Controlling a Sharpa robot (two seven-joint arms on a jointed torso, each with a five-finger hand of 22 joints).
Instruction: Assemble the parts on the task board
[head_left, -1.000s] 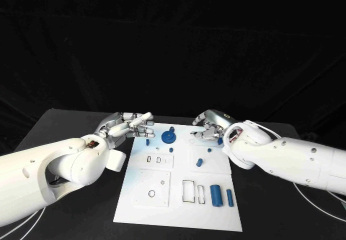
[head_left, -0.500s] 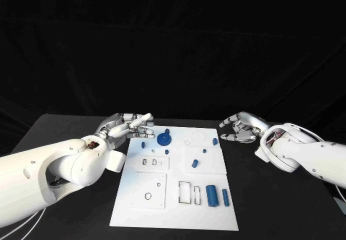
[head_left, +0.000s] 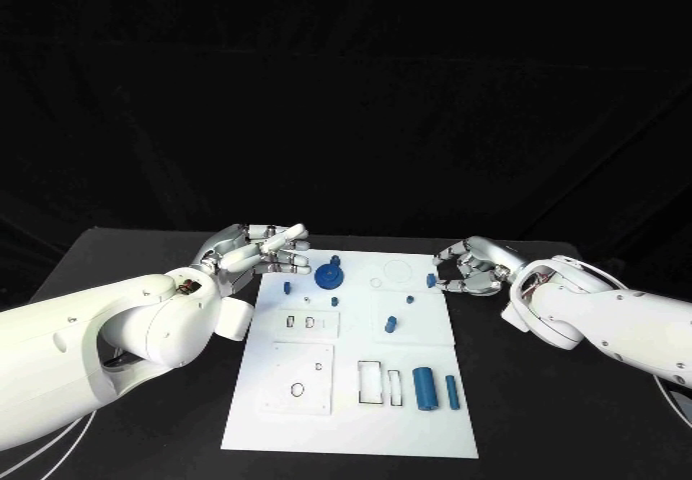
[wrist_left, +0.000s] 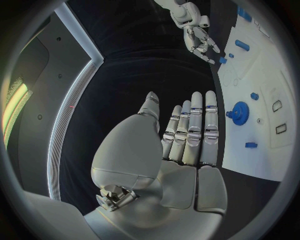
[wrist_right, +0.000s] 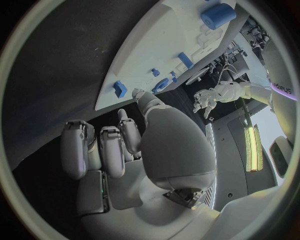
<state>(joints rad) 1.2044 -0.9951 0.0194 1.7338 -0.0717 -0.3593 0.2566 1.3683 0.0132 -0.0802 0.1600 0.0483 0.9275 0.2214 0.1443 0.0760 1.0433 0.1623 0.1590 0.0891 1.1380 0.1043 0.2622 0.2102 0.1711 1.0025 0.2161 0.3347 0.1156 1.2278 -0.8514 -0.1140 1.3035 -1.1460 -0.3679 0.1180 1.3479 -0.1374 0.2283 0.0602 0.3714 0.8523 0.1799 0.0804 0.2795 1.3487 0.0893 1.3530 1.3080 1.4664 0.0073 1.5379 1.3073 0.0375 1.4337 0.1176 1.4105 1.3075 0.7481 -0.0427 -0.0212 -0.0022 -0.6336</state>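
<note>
White flat task board now lies clear of my right hand, withdrawn beside its far corner. Fingers curled, empty; left hand spread, empty. Next part awaits.

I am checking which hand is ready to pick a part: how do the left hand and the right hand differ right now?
The left hand has its fingers stretched out, while the right hand has its fingers curled inward. The left hand sits beside the far left corner of the task board, by the blue gear; the right hand sits off the board's far right edge. Both hold nothing.
</note>
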